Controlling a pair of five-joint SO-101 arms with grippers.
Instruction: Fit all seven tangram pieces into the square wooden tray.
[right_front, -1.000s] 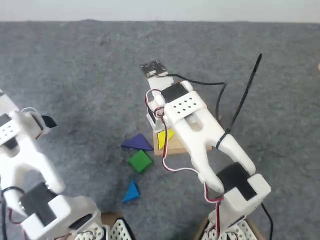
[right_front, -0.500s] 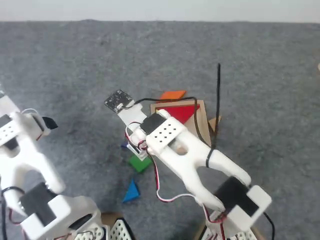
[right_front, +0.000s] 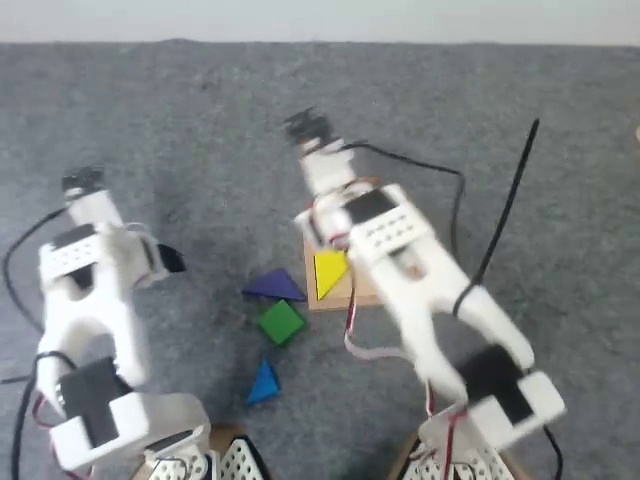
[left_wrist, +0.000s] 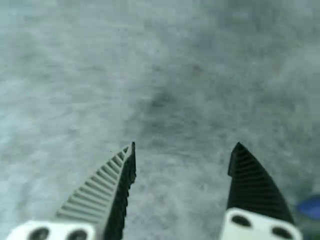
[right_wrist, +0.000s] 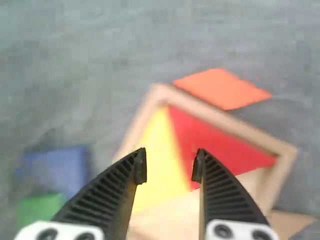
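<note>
The square wooden tray (right_front: 330, 302) sits mid-table, and in the high view the right arm lies across most of it, leaving its near left corner and a yellow triangle (right_front: 328, 272) inside. The right wrist view looks beneath that arm: a red triangle (right_wrist: 215, 142) lies in the tray touching the yellow one, bare wood shows on the near side of both, and an orange piece (right_wrist: 220, 87) lies on the grey carpet (right_front: 180, 130) just beyond the tray's far rim. The right gripper (right_wrist: 170, 152) hangs above the yellow triangle, its jaws slightly parted and holding nothing. Left of the tray are three loose pieces: a purple-blue piece (right_front: 272, 287) just beside the rim, a green square (right_front: 280, 321) nearer and touching it, and a small blue triangle (right_front: 263, 383) nearer still, apart from both. The left gripper (left_wrist: 185, 145) is well to the left over bare carpet, jaws spread wide and empty. Its own view catches a blue patch (left_wrist: 310, 206) at the edge; which piece it is I cannot tell.
</note>
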